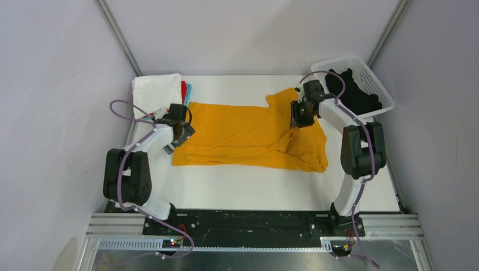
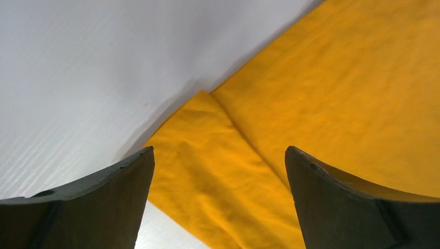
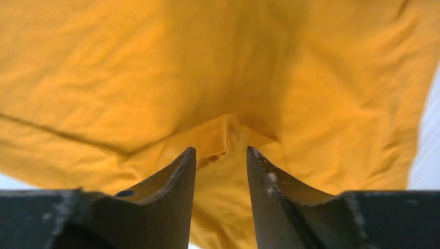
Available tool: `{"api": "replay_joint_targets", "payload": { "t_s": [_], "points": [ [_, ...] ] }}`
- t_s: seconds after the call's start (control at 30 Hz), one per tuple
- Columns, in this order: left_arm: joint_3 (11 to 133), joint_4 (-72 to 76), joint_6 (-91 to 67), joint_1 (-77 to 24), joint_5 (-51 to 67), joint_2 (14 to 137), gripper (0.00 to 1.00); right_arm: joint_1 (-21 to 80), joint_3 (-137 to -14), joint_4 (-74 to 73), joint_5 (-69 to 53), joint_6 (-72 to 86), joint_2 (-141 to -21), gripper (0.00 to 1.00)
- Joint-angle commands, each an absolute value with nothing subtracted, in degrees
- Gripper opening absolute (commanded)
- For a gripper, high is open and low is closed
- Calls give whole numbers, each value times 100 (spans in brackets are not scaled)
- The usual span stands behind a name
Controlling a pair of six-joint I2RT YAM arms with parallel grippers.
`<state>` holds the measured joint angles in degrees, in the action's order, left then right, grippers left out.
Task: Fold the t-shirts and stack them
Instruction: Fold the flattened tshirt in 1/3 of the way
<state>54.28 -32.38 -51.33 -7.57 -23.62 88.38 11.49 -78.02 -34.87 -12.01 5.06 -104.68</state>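
Observation:
The mustard-yellow t-shirt (image 1: 248, 135) lies spread across the white table, with its right part rumpled and a flap doubled over near the top right. My left gripper (image 1: 179, 135) hangs over the shirt's left edge (image 2: 218, 171) with its jaws wide open and empty. My right gripper (image 1: 296, 121) sits over the doubled flap; its jaws stand a narrow gap apart, with a hemmed fold (image 3: 220, 136) just beyond the tips. A black t-shirt (image 1: 353, 93) lies in the basket. Folded white (image 1: 155, 90), red (image 1: 183, 88) and light-blue (image 1: 188, 90) tees are stacked at the back left.
The white lattice basket (image 1: 377, 76) stands at the back right corner. Grey walls close in the table on three sides. Bare white tabletop (image 1: 254, 189) lies between the shirt and the arm bases.

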Motion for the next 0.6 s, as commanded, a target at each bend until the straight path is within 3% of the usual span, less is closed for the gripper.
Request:
{"api": "replay_joint_targets", "payload": {
  "t_s": [0.0,0.13,0.27,0.57],
  "points": [
    [5835,-3080,-4861,-708,-2302,8706,99,1149,-8776,-3400,-487,531,-10807,52],
    [5722,-3068,-4666,-716,-1866,8377,100,1308,-8607,-3252,-17,963,-10438,69],
    [5287,-3062,-4521,-882,-1448,8033,100,1581,-7539,-3040,-306,1381,-9567,97],
    [4323,-2479,-4445,-1309,-1001,7871,100,2267,-5836,-2078,-1259,2683,-8953,99]
  ]
}}
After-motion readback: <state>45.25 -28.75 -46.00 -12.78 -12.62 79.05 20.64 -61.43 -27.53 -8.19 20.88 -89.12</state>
